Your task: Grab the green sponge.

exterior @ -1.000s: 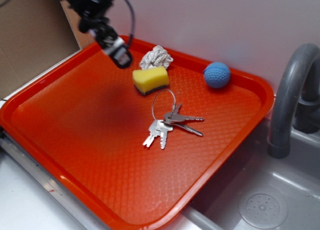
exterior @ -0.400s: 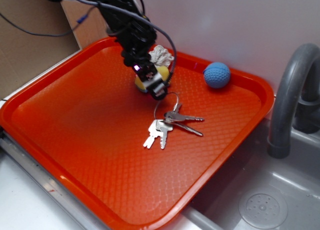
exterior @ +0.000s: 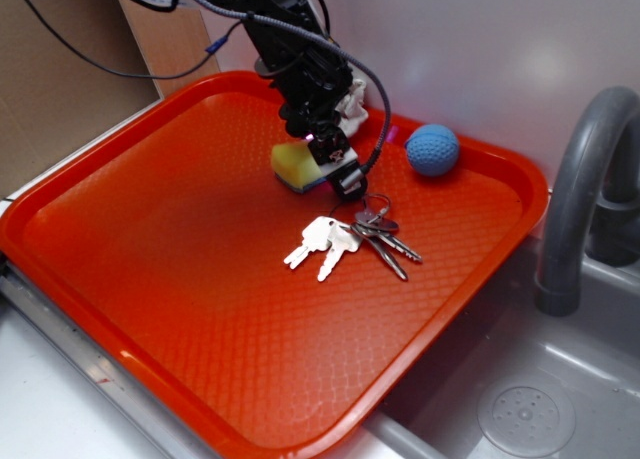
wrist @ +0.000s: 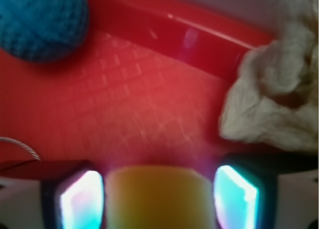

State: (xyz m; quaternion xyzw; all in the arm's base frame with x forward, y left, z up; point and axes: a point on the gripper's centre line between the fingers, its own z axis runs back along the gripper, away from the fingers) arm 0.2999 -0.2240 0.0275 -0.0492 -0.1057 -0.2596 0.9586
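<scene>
The green sponge [exterior: 294, 166], a yellow foam block with a dark underside, lies on the back part of the orange tray [exterior: 150, 269]. My gripper [exterior: 320, 171] is lowered over it with a finger on each side. In the wrist view the sponge [wrist: 159, 196] fills the space between the two lit fingers [wrist: 79, 201], with its sides against both. The gripper [wrist: 158, 199] is closed on the sponge, which rests on the tray.
A bunch of keys [exterior: 345, 239] lies just in front of the gripper. A crumpled white paper wad [exterior: 354, 101] sits behind it by the tray rim, and a blue dimpled ball [exterior: 433, 149] to its right. A grey faucet [exterior: 580, 179] and sink [exterior: 520, 409] are at right.
The gripper came down from the upper left onto the sponge and now straddles it. The keys have been nudged and their ring lies further right.
</scene>
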